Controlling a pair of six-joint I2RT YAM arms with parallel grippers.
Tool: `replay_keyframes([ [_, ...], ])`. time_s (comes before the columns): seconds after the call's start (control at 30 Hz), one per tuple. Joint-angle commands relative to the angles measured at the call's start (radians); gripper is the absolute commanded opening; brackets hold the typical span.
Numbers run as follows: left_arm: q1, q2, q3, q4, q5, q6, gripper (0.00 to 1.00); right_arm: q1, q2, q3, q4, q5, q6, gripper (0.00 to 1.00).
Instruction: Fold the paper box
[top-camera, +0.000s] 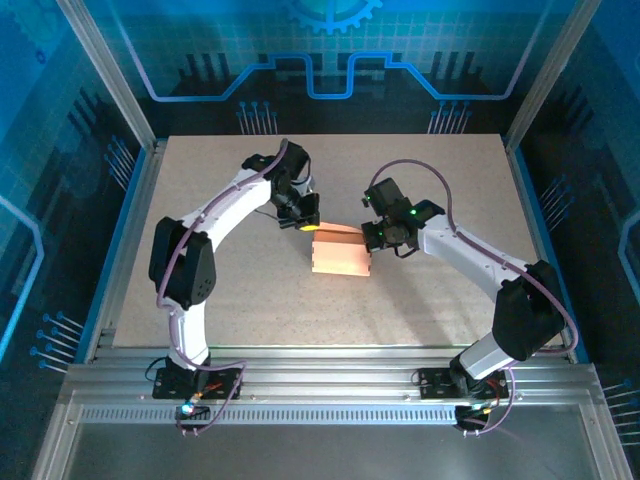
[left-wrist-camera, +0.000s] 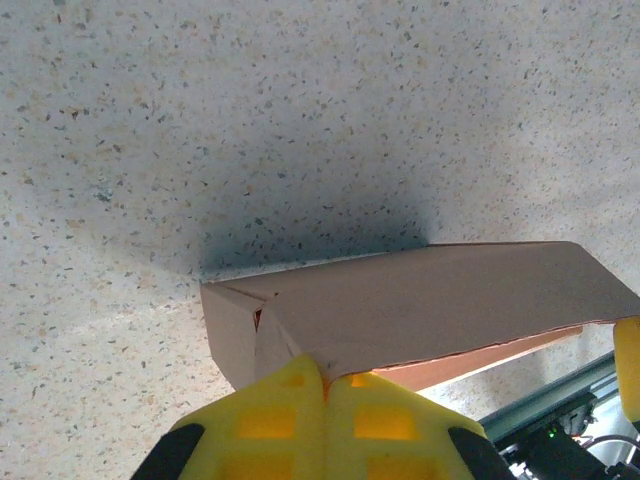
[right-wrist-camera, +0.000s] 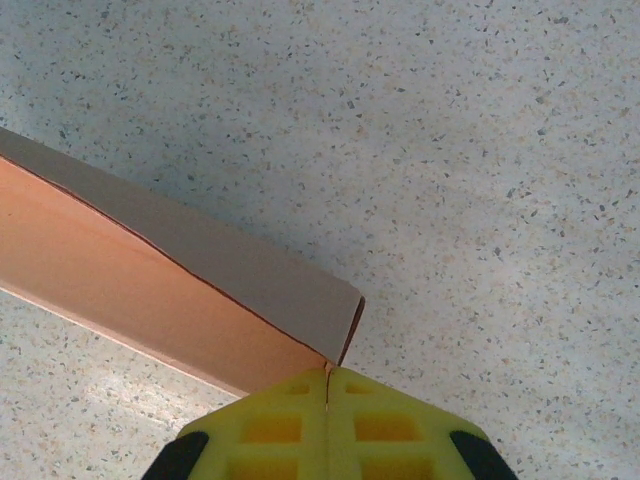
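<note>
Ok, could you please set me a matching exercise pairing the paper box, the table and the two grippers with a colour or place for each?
Things:
1. paper box
2. table
3. left gripper
4. right gripper

Colour or place:
A. shut on the box's far right corner
B. speckled beige
C. salmon-orange
D. shut on the box's far left corner

Pairs: 1-C, 2-B, 3-D, 4-A

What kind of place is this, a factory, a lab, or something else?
Probably a robotics lab cell: a left arm and right arm bolted to an aluminium frame, a speckled table with a paper box, and blue circuit-pattern wall panels enclosing it.
</note>
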Motion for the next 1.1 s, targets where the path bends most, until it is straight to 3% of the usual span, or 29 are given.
replay_keyframes([
  [0.0,-0.016,-0.058,0.000,0.095,0.077,0.017,0.00,0.035,-0.015,-0.013,0.016,-0.033,0.010,0.00],
  [0.27,-0.055,-0.136,-0.108,0.222,0.043,0.075,0.00,0.056,-0.081,-0.093,0.106,0.016,0.028,0.00],
  [0.77,-0.099,-0.330,-0.536,0.604,-0.025,0.146,0.00,0.107,-0.186,-0.213,0.280,0.111,-0.013,0.00],
  [1.07,-0.101,-0.309,-0.472,0.549,-0.064,0.057,0.00,0.121,-0.185,-0.188,0.253,0.128,-0.026,0.00],
])
